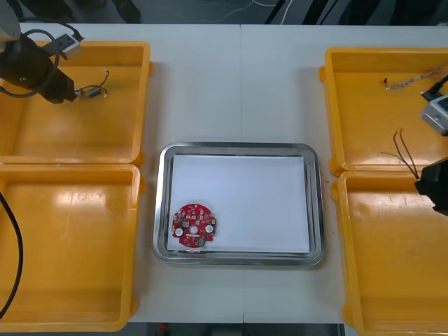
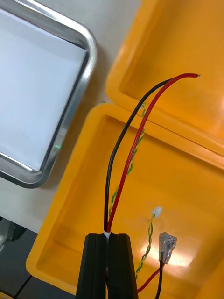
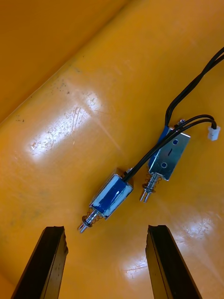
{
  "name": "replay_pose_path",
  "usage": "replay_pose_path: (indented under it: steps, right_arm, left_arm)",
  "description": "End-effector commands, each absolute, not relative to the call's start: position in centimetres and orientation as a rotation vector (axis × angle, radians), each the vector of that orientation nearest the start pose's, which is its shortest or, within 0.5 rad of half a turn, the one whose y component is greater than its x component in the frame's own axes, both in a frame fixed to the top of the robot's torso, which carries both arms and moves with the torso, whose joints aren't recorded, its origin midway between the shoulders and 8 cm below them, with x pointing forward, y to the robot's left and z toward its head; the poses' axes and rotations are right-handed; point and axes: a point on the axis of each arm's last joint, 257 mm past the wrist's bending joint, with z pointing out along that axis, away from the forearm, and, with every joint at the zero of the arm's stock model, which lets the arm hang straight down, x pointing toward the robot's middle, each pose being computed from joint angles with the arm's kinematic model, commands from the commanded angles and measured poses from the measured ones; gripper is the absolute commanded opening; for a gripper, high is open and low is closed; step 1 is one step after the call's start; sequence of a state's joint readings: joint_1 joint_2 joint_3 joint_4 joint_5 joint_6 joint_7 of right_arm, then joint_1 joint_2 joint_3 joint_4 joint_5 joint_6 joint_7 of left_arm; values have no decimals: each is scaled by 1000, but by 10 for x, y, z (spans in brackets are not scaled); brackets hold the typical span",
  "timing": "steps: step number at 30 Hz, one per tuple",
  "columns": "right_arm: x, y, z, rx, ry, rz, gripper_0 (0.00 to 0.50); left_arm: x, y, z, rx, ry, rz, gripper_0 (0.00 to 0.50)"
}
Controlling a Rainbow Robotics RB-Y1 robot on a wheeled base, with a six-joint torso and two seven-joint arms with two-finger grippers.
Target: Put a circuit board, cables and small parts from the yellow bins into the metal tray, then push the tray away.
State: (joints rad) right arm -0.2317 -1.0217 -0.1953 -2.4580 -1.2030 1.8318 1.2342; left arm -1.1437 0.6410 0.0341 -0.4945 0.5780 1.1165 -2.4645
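Observation:
A red circuit board [image 1: 194, 225] lies in the near left corner of the metal tray [image 1: 238, 150], which is white inside. My left gripper [image 1: 66, 89] is down in the far left yellow bin [image 1: 133, 49]. It stands open [image 3: 106, 229] just short of two small metal parts [image 3: 112, 196] [image 3: 168, 156] that carry black cables. My right gripper [image 1: 430, 185] hangs over the wall between the two right bins. It is shut [image 2: 109, 235] on a red and black cable [image 2: 126, 159], which rises from between the fingers.
A twisted yellow and green cable [image 2: 150, 233] with a white plug hangs from my right gripper over the orange bin [image 2: 70, 205], beside a metal terminal [image 2: 167, 244]. A thin twisted cable [image 1: 413, 80] lies in the far right bin. The tray's rim [image 2: 70, 121] is close by.

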Motion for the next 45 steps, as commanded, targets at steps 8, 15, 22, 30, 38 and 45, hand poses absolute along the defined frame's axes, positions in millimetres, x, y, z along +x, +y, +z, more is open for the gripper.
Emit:
replay_pose_path:
  steps: [8, 15, 22, 30, 38, 45]
  right_arm:
    - [328, -204, -122, -1118, 2358, -154, 0]
    - [322, -171, -139, -1320, 2279, -177, 0]
    - [333, -149, -147, -1563, 2154, -227, 0]
    - [347, -126, -154, -1755, 2028, -227, 0]
    - [347, -118, -168, -1909, 1924, -265, 0]
    - [344, -109, -197, -1980, 1893, -345, 0]
  left_arm:
    - [686, 372, -133, 971, 2206, 360, 500]
    - [685, 373, -138, 971, 2209, 359, 500]
    - [685, 377, -144, 962, 2208, 365, 500]
    - [688, 383, -145, 953, 2201, 393, 500]
    - [687, 383, -149, 931, 2204, 373, 500]
    - [687, 383, -150, 934, 2204, 372, 0]
